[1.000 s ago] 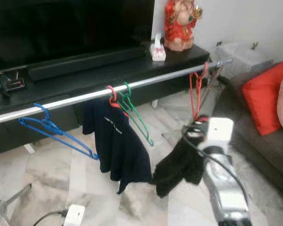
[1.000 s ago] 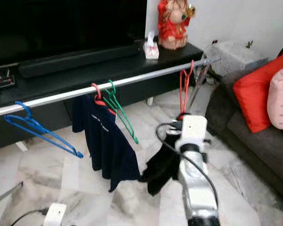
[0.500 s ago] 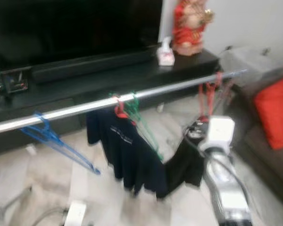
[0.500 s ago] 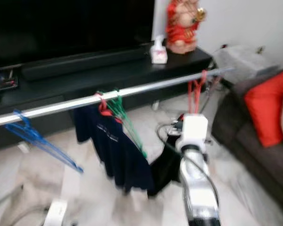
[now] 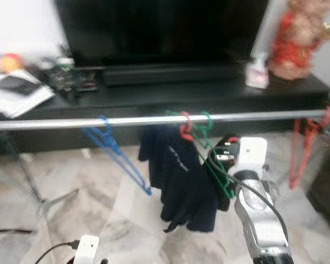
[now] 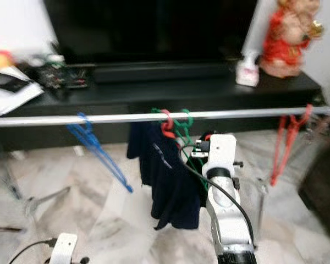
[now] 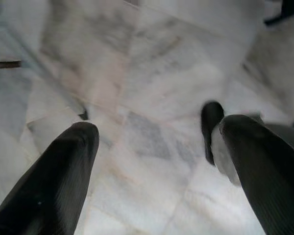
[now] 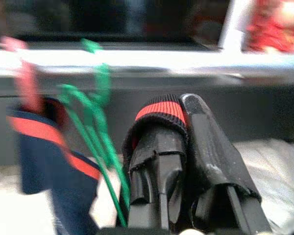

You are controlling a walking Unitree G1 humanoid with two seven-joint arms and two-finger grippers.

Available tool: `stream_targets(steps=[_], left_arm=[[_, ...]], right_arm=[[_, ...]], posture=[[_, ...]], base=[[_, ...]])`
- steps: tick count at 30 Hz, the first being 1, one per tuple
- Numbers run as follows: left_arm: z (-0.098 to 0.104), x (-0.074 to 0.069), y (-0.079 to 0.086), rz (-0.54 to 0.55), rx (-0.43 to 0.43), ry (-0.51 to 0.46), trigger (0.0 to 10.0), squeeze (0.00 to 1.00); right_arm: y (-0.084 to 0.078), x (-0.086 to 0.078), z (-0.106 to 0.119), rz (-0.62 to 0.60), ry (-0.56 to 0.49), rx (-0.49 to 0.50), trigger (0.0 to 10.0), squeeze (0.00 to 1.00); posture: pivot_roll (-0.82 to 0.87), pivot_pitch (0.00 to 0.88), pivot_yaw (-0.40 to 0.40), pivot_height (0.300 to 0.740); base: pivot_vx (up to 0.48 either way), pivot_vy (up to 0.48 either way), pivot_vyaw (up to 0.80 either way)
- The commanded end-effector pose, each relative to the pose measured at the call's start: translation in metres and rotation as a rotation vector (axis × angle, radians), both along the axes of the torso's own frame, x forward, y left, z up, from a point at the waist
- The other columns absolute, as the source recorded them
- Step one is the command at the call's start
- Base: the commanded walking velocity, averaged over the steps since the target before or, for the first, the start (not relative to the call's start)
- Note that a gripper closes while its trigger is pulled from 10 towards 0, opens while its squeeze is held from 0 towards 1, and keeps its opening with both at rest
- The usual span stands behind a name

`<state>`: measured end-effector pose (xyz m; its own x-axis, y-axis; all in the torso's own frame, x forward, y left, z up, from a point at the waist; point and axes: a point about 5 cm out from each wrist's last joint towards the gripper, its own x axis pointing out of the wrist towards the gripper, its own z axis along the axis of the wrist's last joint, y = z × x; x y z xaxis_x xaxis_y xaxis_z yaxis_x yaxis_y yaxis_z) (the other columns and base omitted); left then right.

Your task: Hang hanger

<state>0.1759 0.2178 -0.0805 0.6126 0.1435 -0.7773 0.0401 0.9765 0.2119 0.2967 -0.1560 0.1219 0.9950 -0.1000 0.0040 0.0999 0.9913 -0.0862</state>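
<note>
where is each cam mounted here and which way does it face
Left eye view: on the head, looking forward and down at the silver rail with the blue hanger and navy shirt; right arm rises in front.
Right eye view: same scene.
Left wrist view: along the left gripper, open over marble floor.
Right wrist view: along the right gripper, shut on a black garment, facing the rail.
Eye and right wrist views share the green hanger.
</note>
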Motion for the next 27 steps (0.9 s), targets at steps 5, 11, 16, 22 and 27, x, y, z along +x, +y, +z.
stream_targets(steps=[5,11,16,22,27], left_arm=[[-0.0056,-0.0102,-0.0026,0.012,-0.011,0.038,10.0,0.00],[-0.0053,-0.0099,-0.0019,0.011,-0.010,0.038,10.0,0.00],[-0.0054,-0.0100,-0.0018,0.005,-0.012,0.041,10.0,0.00],[-0.0053,-0.0098,-0.0020,-0.007,-0.006,0.042,10.0,0.00],[-0.0053,-0.0098,-0.0022,-0.008,-0.006,0.042,10.0,0.00]], right_arm=[[-0.0052,-0.0007,0.0053,-0.014,-0.026,-0.008,10.0,0.00],[-0.0060,-0.0008,0.0044,-0.022,-0.021,-0.004,10.0,0.00],[-0.0060,-0.0007,0.0039,-0.023,-0.018,-0.003,10.0,0.00],[-0.0063,-0.0006,0.0036,-0.024,-0.017,-0.003,10.0,0.00],[-0.0057,-0.0006,0.0032,-0.020,-0.014,-0.002,10.0,0.00]], posture=[[-0.08,0.059,-0.028,0.740],[-0.08,0.061,-0.028,0.740],[-0.07,0.063,-0.029,0.740],[-0.07,0.064,-0.028,0.740],[-0.07,0.064,-0.028,0.740]], base=[[0.000,0.000,0.60],[0.000,0.000,0.00],[0.000,0.000,0.00],[0.000,-0.154,0.00],[0.000,-0.392,0.00]])
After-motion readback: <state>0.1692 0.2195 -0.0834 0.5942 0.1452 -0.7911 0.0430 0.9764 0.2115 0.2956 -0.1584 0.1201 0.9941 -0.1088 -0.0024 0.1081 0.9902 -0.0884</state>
